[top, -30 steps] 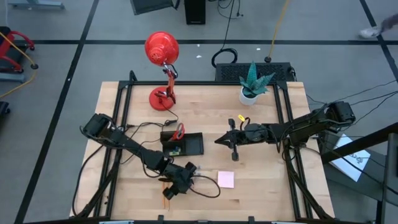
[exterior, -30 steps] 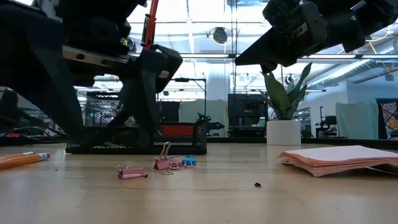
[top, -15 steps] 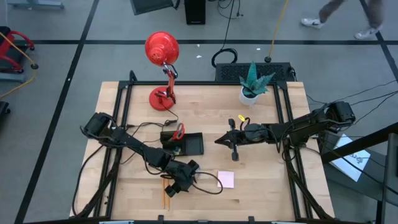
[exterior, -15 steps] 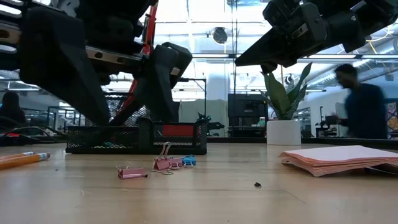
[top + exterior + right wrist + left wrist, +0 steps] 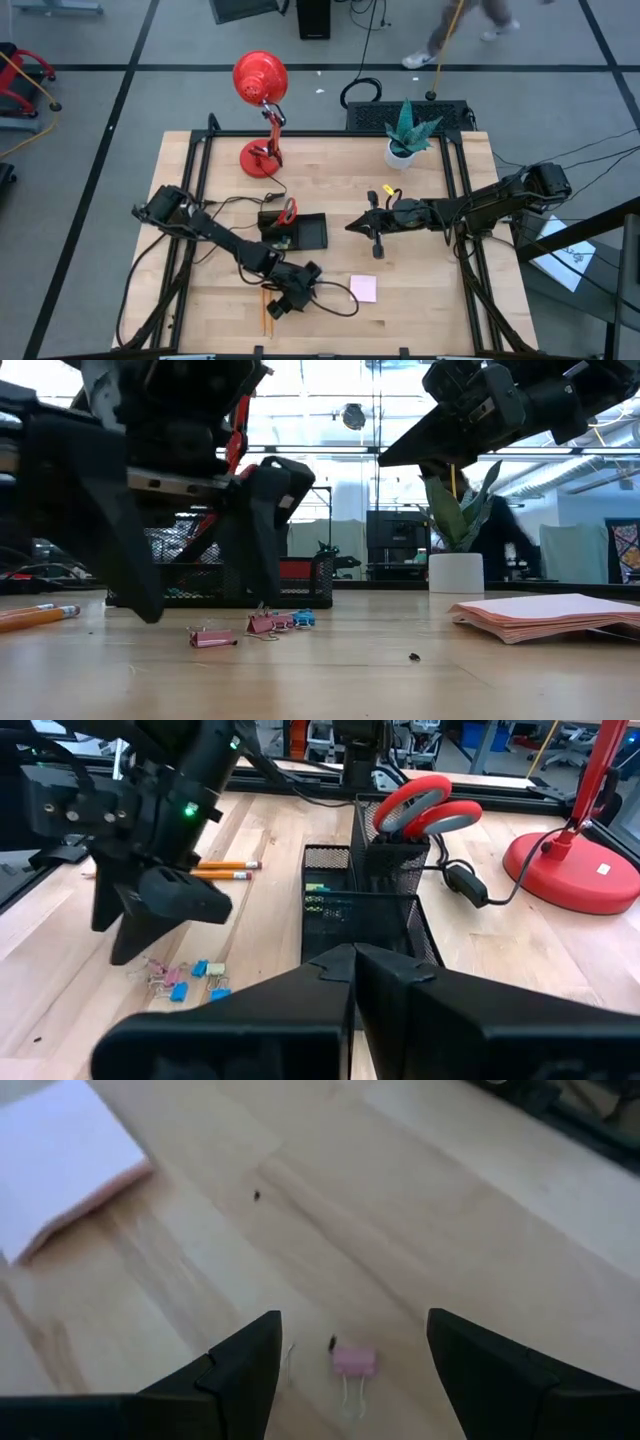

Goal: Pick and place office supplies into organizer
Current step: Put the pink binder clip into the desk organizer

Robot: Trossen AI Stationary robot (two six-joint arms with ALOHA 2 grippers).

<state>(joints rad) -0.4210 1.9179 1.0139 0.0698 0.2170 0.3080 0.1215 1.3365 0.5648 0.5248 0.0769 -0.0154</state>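
The left hand (image 5: 350, 1365) hung released over a small pink metal binder clip (image 5: 352, 1361) on the pale wooden worktop (image 5: 480, 1230), fingers straddling it, apparently to grasp. The right hand (image 5: 352, 226) waited clenched beside the black mesh organizer (image 5: 365, 905).

Left arm stretched from the table's left edge toward the near middle, elbow bent, wrist tipped down. Left gripper (image 5: 283, 303) low over the tabletop, fingers (image 5: 228, 1380) spread wide, nothing between them, tips pointing at the wood. Right arm reaching in from the right edge, held level and higher up. Right gripper (image 5: 352, 226) pressed shut and empty, pointing toward the left arm, well apart from it.
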